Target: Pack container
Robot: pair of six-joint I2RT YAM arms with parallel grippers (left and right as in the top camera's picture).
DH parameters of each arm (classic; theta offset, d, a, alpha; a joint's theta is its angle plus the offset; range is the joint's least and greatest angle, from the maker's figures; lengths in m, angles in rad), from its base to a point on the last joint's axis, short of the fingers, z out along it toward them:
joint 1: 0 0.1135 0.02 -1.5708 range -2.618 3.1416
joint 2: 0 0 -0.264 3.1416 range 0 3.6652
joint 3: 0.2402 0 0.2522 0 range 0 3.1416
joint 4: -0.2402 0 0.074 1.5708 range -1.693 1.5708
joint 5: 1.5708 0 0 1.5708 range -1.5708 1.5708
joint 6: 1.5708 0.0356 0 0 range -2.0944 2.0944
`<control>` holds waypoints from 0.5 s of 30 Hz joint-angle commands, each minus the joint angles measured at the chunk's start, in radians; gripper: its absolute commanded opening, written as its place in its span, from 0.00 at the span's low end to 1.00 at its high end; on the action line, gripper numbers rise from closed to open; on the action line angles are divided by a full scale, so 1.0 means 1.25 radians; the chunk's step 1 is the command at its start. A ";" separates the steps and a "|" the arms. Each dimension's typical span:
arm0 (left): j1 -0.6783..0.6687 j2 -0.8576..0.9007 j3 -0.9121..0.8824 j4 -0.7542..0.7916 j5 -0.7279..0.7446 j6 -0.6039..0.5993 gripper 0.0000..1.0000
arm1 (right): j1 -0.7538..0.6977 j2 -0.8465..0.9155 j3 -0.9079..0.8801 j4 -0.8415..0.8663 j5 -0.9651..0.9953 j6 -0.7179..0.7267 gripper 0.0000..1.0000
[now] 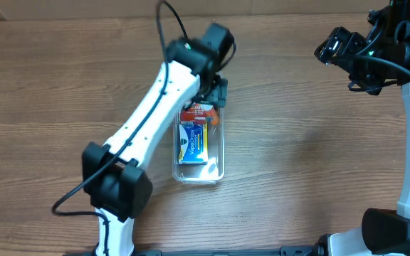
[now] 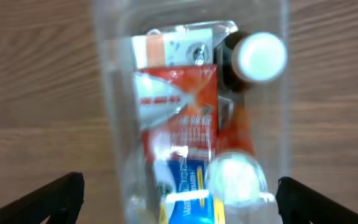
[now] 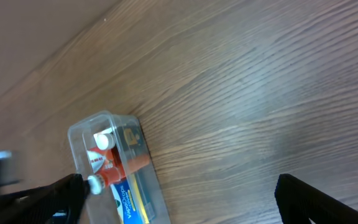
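My left claw [image 1: 217,91] hangs spread wide and empty over the far end of the container [image 1: 198,180], which sits central on the table [image 1: 319,156]; my right claw [image 1: 342,48] is raised aside, also open, holding nothing; a blue box [image 1: 193,142], a red box [image 1: 199,114] and white-capped bottles [image 2: 261,56] already lie inside; I see nothing loose outside, so packing looks nearly finished.

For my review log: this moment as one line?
left end effector: open, over far end of clear plastic rectangular container | right end effector: open, away | contents: blue-and-yellow box, red carton
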 commanded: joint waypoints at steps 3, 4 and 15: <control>0.025 -0.195 0.161 -0.159 -0.075 0.012 1.00 | -0.002 -0.002 0.005 0.002 -0.004 -0.002 1.00; 0.035 -0.247 0.161 -0.222 -0.102 0.000 1.00 | -0.002 -0.002 0.005 0.002 -0.004 -0.002 1.00; 0.036 -0.908 -0.301 -0.243 -0.176 -0.143 1.00 | -0.002 -0.002 0.005 0.002 -0.004 -0.002 1.00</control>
